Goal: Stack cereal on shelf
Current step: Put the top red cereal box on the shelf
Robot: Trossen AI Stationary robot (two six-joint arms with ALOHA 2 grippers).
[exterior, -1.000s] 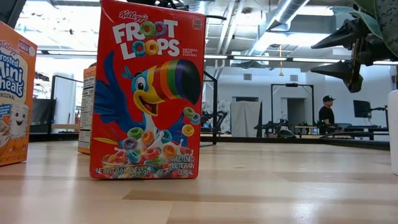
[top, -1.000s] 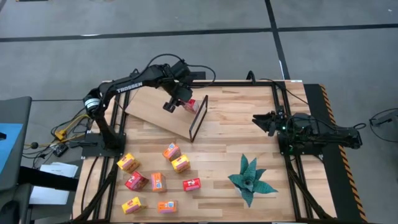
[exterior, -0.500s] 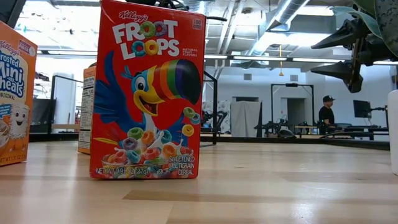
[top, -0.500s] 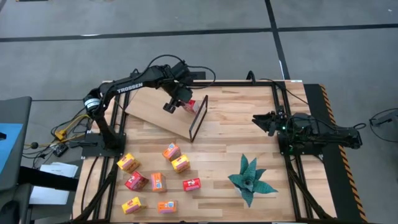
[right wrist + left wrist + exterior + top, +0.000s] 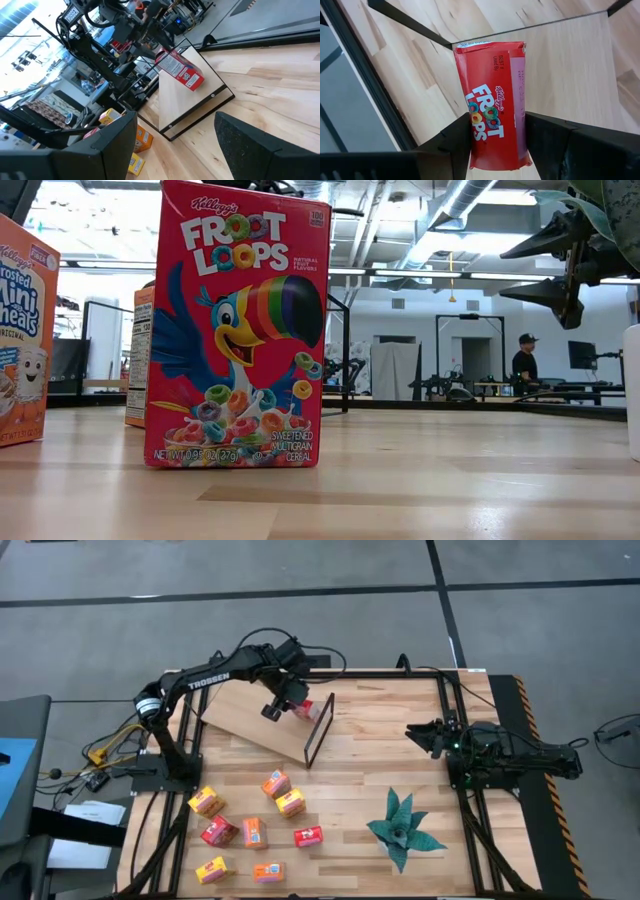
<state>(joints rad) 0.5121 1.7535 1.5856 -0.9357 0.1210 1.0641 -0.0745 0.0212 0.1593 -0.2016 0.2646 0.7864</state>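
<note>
Landmark: I take the shelf [image 5: 262, 722].
Frame end: black frame [image 5: 319, 728] blocks it, red box [image 5: 304, 707] against it.
Toward me: loose boxes [image 5: 252, 832] clutter the path.
Beyond frame: bare tabletop [image 5: 375, 745], then plant [image 5: 403, 828].

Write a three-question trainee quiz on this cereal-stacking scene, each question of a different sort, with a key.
1. True or false: the left gripper is shut on a red Froot Loops box.
2. Multiple choice: that box is over A) the shelf, B) the green plant, C) the floor.
3. Fill in: the right gripper waits, ____, at the table's right side, holding nothing.

Key: 1 true; 2 A; 3 open.
</note>
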